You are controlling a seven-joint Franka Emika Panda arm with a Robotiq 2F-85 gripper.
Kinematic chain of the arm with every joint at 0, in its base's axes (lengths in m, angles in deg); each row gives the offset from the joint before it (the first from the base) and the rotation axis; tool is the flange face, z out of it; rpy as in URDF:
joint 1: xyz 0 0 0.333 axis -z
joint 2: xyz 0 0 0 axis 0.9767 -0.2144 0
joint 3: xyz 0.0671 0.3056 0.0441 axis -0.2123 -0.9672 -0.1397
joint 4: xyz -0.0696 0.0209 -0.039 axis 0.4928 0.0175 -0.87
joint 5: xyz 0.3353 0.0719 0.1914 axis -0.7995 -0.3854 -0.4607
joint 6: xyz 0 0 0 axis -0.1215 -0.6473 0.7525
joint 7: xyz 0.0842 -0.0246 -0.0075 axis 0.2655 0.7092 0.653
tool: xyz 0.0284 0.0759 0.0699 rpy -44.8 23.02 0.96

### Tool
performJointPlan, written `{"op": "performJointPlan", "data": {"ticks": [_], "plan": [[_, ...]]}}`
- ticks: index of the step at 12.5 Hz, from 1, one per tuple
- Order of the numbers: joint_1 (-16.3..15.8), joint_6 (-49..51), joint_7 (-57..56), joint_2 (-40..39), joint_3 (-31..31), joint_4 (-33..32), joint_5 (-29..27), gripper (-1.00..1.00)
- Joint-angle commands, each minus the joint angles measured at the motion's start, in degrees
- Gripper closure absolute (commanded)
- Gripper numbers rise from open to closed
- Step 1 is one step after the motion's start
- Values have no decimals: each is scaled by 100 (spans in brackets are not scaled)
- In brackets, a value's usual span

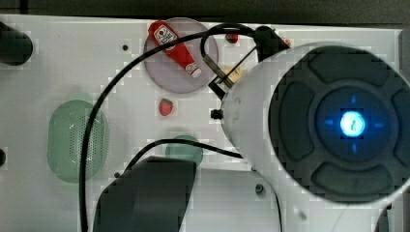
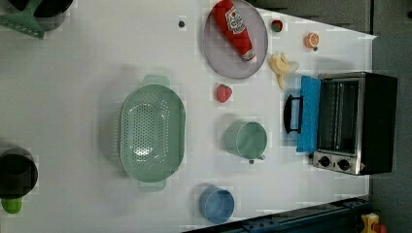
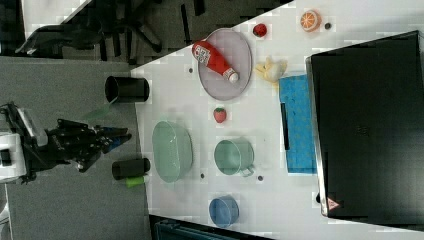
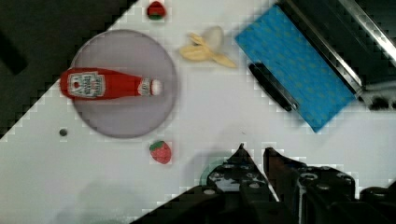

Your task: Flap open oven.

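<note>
- Since the blue-tinted glass door [image 2: 309, 114] lies flat on the white table [image 2: 73, 87] with its black bar handle [image 2: 290, 114] pointing away from the cavity, the large boxy black-topped toaster oven [image 2: 357, 121] reads as already flapped open. Its wire rack interior is exposed in the left view.
- Oven location: 3 o'clock of the table in the left view, with two dark knobs toward 5 o'clock of its front.
- Black two-finger gripper [image 4: 254, 151]: tips nearly pressed together with a narrow slit between them, and nothing pinched. In the top view it hangs high over the banana and the oven's door. Judgement: this is a retreat pose, since nothing is left to hook on the handle.
- Clutter near the door:
  - The peeled yellow banana [image 2: 282, 65] lies just beside the door's corner, at 11 o'clock of it in the left view.
  - The pale green mug [image 2: 247, 140] sits at 8 o'clock of the handle, near but apart.
  - Neither touches the door, so it could drop fully flat.
- The red ketchup bottle [image 2: 235, 26] lies on the grey round plate [image 2: 218, 58] at 12 o'clock in the left view. The green perforated colander [image 2: 152, 130] sits mid-table. Both are irrelevant to the task.
- Judgement: task essentially complete.
</note>
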Motion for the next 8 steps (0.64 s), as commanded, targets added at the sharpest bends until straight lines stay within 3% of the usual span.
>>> {"op": "performJointPlan", "data": {"ticks": [1,8], "plan": [[-26,227,1107,-301,-81,-76,-29,65],[-27,43,1103,-397,-154,-79,-27,65]]}}
